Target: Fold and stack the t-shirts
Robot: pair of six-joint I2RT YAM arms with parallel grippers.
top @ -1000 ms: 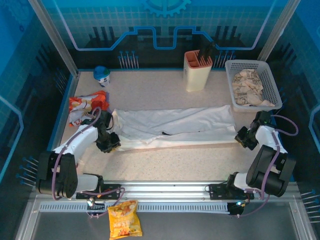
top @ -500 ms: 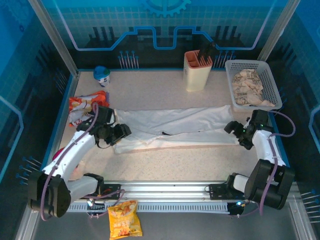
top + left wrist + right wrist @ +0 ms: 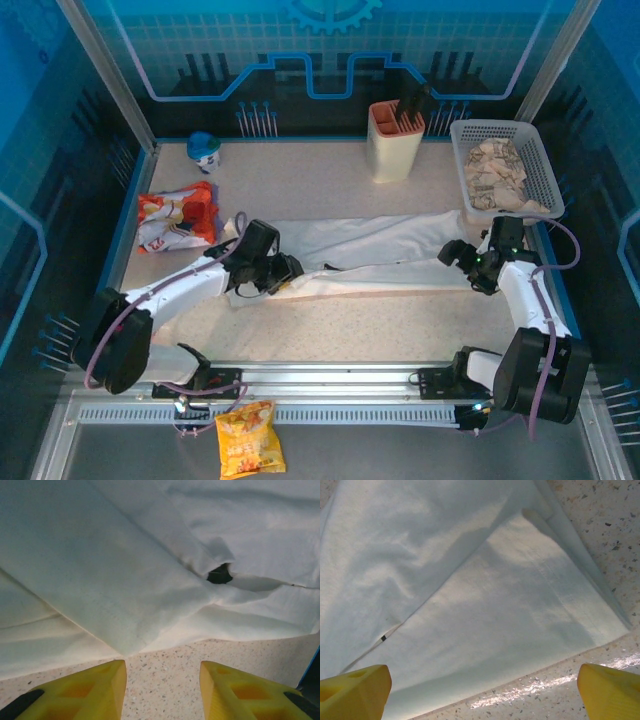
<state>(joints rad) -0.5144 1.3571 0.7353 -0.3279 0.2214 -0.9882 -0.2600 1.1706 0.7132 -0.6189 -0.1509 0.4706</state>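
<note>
A white t-shirt (image 3: 380,250) lies folded into a long strip across the middle of the table. My left gripper (image 3: 287,272) sits over its near edge, left of centre. In the left wrist view the yellow fingers (image 3: 95,690) stand open over bare table, with the left gripper (image 3: 162,690) just short of a pointed fold of the t-shirt (image 3: 115,595). My right gripper (image 3: 453,255) is at the shirt's right end. In the right wrist view the right gripper (image 3: 485,695) is wide open above the t-shirt (image 3: 485,615) hem, and a small dark mark (image 3: 383,638) shows on a seam.
An orange snack bag (image 3: 175,215) lies at the left beside my left arm. At the back stand a blue-capped bottle (image 3: 204,150), a beige holder (image 3: 395,140) and a grey basket (image 3: 505,170) of crumpled paper. A yellow snack bag (image 3: 247,437) lies below the table rail.
My left gripper has swung right from the shirt's left end toward its middle. The right gripper has moved up and left over the shirt's right end. The shirt lies much as before.
</note>
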